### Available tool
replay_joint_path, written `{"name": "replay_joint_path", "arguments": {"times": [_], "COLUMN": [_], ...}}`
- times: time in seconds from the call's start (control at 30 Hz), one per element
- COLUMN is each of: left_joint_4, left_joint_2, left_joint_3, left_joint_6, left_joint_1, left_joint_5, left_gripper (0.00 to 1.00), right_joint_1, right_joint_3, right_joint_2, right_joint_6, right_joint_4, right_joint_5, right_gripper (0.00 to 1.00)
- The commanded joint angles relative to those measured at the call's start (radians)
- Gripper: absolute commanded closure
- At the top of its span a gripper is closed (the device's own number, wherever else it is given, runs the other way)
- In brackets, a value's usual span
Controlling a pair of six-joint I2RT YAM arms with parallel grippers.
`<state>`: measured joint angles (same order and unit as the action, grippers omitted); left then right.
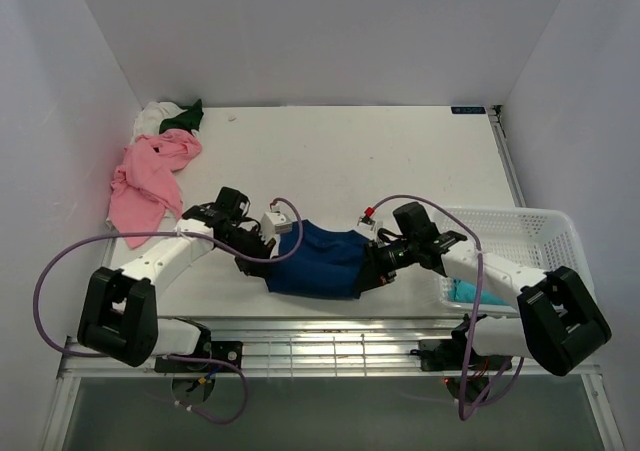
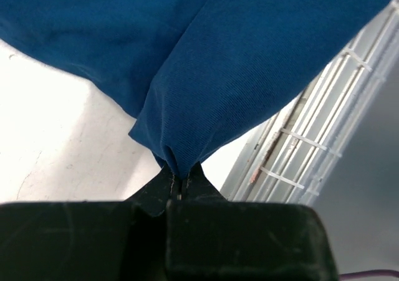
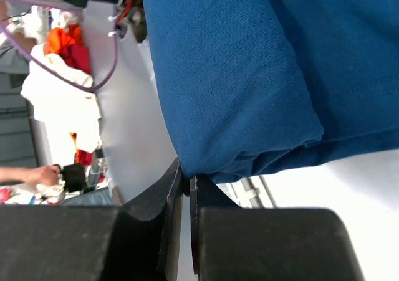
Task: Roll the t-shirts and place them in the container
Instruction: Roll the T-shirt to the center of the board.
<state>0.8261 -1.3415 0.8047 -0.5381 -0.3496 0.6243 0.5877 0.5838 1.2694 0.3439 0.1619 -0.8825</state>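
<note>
Jaws of left gripper [image 2: 181, 181] pinched shut on dark blue t-shirt [image 1: 322, 258] corner, right gripper [image 3: 186, 180] closed on its folded edge, pink t-shirt [image 1: 148, 176] far left, mesh basket [image 1: 520, 213] right

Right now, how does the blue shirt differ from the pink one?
The blue t-shirt is front centre; the pink t-shirt sits far left. The left gripper and right gripper pinch the blue t-shirt; the pink t-shirt lies untouched. Only the pink one rests on the table.
</note>
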Motion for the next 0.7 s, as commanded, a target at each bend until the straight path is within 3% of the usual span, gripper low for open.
{"name": "replay_joint_path", "arguments": {"times": [0.0,0.23,0.33,0.43,0.57,0.67], "left_joint_4": [0.038,0.057,0.053,0.047,0.067,0.07], "left_joint_2": [0.024,-0.247,-0.333,-0.392,-0.429,-0.449], "left_joint_3": [0.013,0.194,0.254,0.294,0.352,0.395], "left_joint_6": [-0.057,0.032,0.088,0.132,0.168,0.259], "left_joint_1": [0.008,0.035,0.058,0.096,0.098,0.1], "left_joint_5": [0.067,0.153,0.117,0.074,0.123,0.14], "left_gripper": [1.0,1.0,1.0,1.0,0.99,1.0], "right_joint_1": [-0.006,-0.103,-0.143,-0.166,-0.169,-0.169], "right_joint_3": [-0.001,0.102,0.132,0.137,0.154,0.198], "right_joint_2": [-0.018,0.116,0.166,0.177,0.166,0.128], "right_joint_6": [0.017,0.018,0.017,0.024,0.003,-0.012], "right_joint_4": [0.051,0.051,0.053,0.053,0.076,0.117], "right_joint_5": [-0.085,0.002,-0.002,0.022,0.088,0.103], "right_gripper": [0.92,0.92,0.91,0.85,0.63,0.56]}}
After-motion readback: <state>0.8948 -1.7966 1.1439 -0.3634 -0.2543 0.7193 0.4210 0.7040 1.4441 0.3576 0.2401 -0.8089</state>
